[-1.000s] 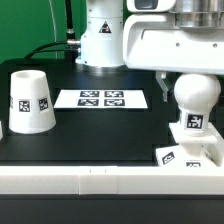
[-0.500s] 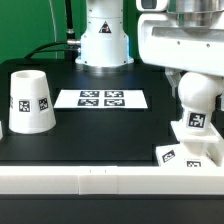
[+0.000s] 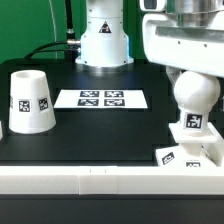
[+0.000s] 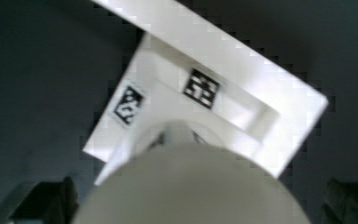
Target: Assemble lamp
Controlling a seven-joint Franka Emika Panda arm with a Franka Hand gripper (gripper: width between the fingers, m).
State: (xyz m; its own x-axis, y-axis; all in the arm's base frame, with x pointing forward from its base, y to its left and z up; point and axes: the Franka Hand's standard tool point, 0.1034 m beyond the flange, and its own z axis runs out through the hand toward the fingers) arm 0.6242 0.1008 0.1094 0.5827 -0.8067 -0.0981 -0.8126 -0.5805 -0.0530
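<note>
The round-topped white plastic bulb (image 3: 195, 95) looks light, stiff and slippery; best taken around its sides. The gripper (image 4: 190, 205) seemingly straddles it, closure unclear.

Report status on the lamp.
Gripper over bulb, grip not visible. Bulb upright on base. Shade apart, on exterior view's left. Nothing in the way.

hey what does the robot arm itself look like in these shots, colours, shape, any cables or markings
In the exterior view the arm is a bulky, glossy white shell with rounded edges and a darker grey section near the top; a second white rounded column stands at the back of the table. A black cable runs behind the table. No markings are legible on the arm. In the wrist view the fingers show only as dark blurred shapes.
</note>
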